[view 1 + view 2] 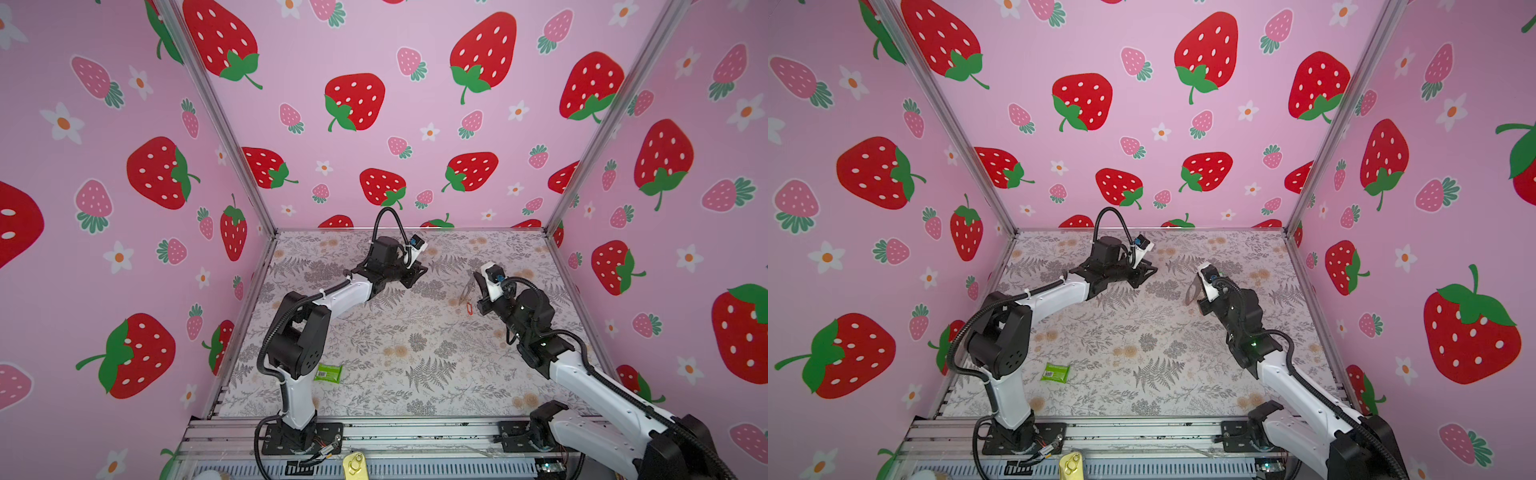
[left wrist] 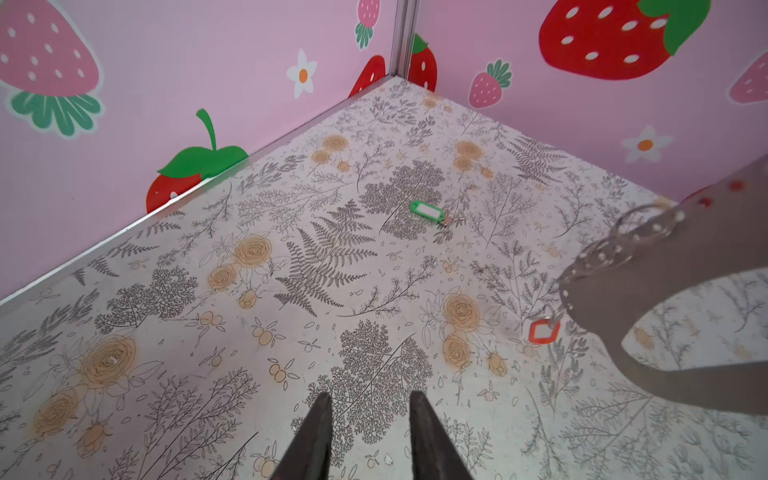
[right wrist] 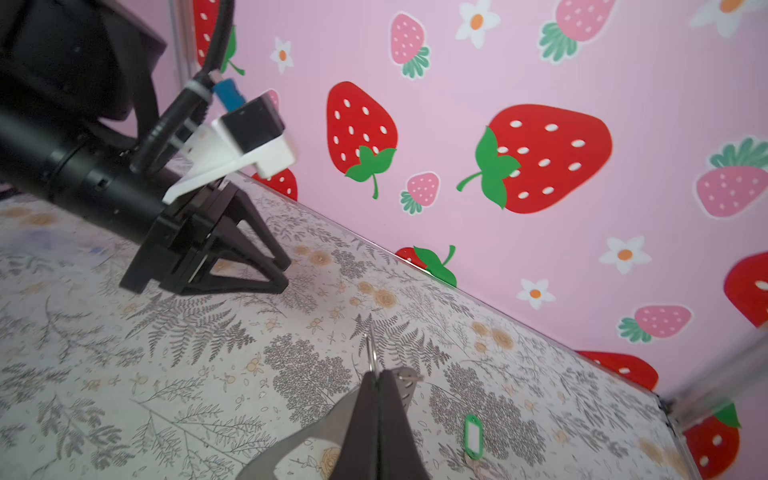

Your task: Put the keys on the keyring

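My right gripper (image 3: 376, 372) is shut on the mauve keyring (image 2: 665, 286) and holds it above the mat; a silver ring (image 3: 372, 349) sticks out past its fingertips. In both top views the keyring (image 1: 467, 291) (image 1: 1192, 293) hangs by that gripper (image 1: 477, 286). A red-orange key (image 2: 543, 331) (image 1: 470, 309) lies on the mat, apart from the keyring. The green key (image 2: 427, 212) (image 3: 472, 436) lies flat on the mat, apart from both grippers. My left gripper (image 2: 370, 401) (image 1: 419, 272) hovers open over the mat, nothing between its fingers.
A larger green packet (image 1: 329, 372) (image 1: 1054, 372) with a barcode label lies near the left arm's base. Pink strawberry walls close the floral mat (image 1: 415, 332) at the back and both sides. A metal rail (image 1: 415, 432) runs along the front.
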Robot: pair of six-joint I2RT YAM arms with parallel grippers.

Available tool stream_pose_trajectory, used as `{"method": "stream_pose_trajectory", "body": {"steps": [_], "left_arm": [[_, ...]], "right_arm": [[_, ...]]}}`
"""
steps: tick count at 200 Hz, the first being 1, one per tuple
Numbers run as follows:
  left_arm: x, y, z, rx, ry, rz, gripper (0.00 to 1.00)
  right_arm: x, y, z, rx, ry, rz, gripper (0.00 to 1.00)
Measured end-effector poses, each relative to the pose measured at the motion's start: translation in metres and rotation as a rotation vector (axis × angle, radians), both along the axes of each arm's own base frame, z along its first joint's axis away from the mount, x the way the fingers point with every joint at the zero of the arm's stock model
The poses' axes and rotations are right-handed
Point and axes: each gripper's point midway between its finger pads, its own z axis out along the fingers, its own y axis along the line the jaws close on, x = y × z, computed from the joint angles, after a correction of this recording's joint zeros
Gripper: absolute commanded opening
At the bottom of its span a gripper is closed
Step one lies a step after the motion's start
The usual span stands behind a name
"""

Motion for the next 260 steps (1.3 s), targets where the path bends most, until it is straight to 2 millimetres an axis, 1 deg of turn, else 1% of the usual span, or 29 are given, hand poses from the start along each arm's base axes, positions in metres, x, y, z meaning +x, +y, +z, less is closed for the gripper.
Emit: {"method": "stream_pose_trajectory", "body": {"steps": [10, 24, 48, 60, 69, 86, 108, 128, 150, 174, 201, 211, 226, 247, 260], "left_arm": [[0.008, -0.004, -0.006, -0.012, 0.022, 0.012, 0.39], [0.018, -0.011, -0.011, -0.037, 0.045, 0.023, 0.40], [0.041, -0.030, -0.008, -0.086, 0.077, 0.018, 0.40], [0.051, -0.042, -0.007, -0.096, 0.082, 0.007, 0.40], [0.056, -0.051, -0.006, -0.102, 0.075, -0.006, 0.41], [0.054, -0.071, -0.007, -0.108, 0.070, -0.039, 0.41], [0.049, -0.100, -0.013, -0.107, 0.071, -0.081, 0.42], [0.044, -0.122, -0.021, -0.109, 0.084, -0.106, 0.42], [0.032, -0.138, -0.039, -0.104, 0.128, -0.121, 0.41], [0.022, -0.143, -0.050, -0.090, 0.155, -0.129, 0.42], [0.006, -0.131, -0.058, -0.048, 0.169, -0.120, 0.42], [0.002, -0.126, -0.055, -0.035, 0.163, -0.115, 0.42], [0.000, -0.122, -0.047, -0.028, 0.140, -0.115, 0.42], [0.001, -0.120, -0.031, -0.033, 0.102, -0.116, 0.42], [0.003, -0.120, -0.026, -0.038, 0.087, -0.118, 0.43]], "right_arm": [[0.007, -0.008, -0.002, 0.004, 0.030, -0.041, 0.00], [0.015, -0.018, -0.005, 0.000, 0.064, -0.094, 0.00], [0.021, -0.036, -0.004, -0.004, 0.089, -0.188, 0.00], [0.025, -0.051, -0.004, 0.000, 0.094, -0.248, 0.00], [0.029, -0.066, -0.004, 0.009, 0.100, -0.305, 0.00], [0.037, -0.094, -0.003, 0.026, 0.109, -0.398, 0.00], [0.048, -0.119, -0.002, 0.041, 0.114, -0.482, 0.00], [0.062, -0.129, -0.008, 0.043, 0.135, -0.525, 0.00], [0.072, -0.135, -0.026, 0.024, 0.169, -0.558, 0.00], [0.083, -0.140, -0.045, 0.006, 0.201, -0.579, 0.00], [0.098, -0.150, -0.071, -0.017, 0.252, -0.613, 0.00], [0.101, -0.152, -0.079, -0.024, 0.266, -0.620, 0.00], [0.105, -0.153, -0.085, -0.026, 0.273, -0.622, 0.00], [0.113, -0.150, -0.085, -0.017, 0.266, -0.615, 0.00], [0.116, -0.147, -0.084, -0.001, 0.263, -0.603, 0.00]]}}
